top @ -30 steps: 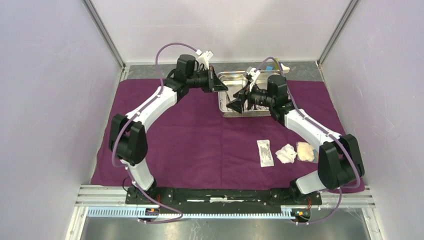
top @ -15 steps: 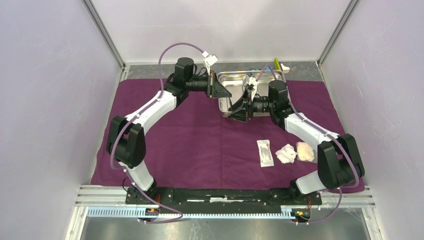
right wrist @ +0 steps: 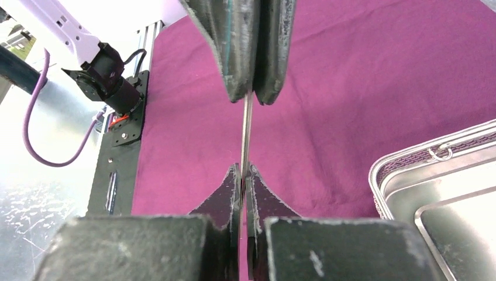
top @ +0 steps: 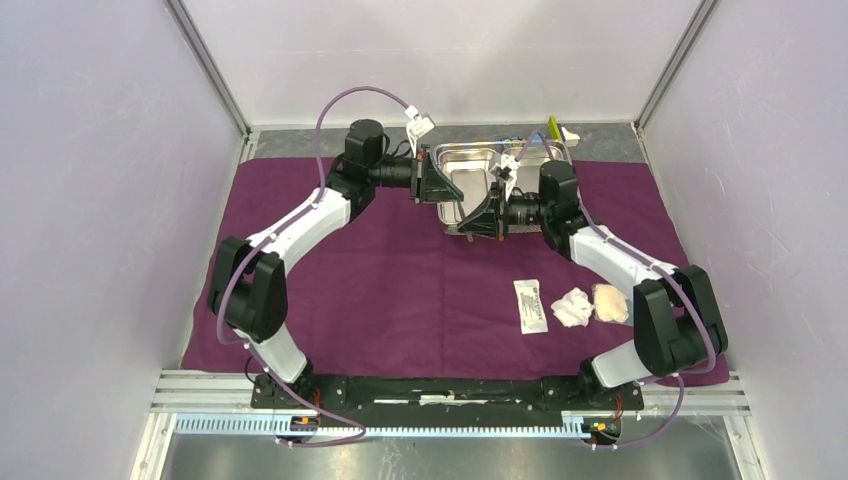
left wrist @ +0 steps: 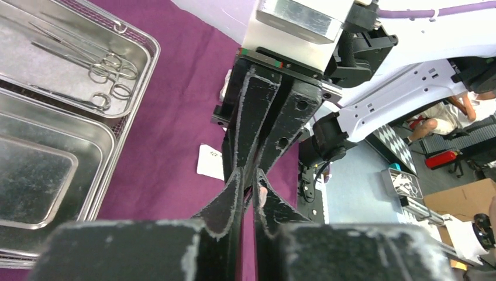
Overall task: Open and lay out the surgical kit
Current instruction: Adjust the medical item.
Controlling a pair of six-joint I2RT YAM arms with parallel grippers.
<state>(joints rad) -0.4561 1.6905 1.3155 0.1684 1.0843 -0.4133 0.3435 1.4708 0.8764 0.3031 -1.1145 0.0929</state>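
Over the plum-purple cloth (top: 380, 270), just in front of the steel tray (top: 470, 160), my two grippers meet tip to tip. A slim steel instrument (right wrist: 247, 129), seen edge-on as a thin bar, spans the gap between them. My right gripper (right wrist: 244, 172) is shut on its near end. The left gripper's fingers (right wrist: 254, 47) clamp its far end. My left gripper (left wrist: 250, 175) shows closed jaws, and its own fingers hide the instrument. More scissor-handled instruments (left wrist: 99, 64) lie in one tray compartment. A white flat packet (top: 531, 305) and gauze pads (top: 572, 307) lie on the cloth at the right.
A tan pad (top: 610, 302) sits beside the gauze near the right arm's elbow. A yellow-green block (top: 552, 127) lies behind the tray by the back wall. Enclosure walls and metal posts close in both sides. The arm bases stand on a black rail (top: 440, 388) along the near edge.
My right gripper moved toward the near edge and closed on the slim steel instrument. The left gripper stayed shut and shifted slightly up and toward the near edge.
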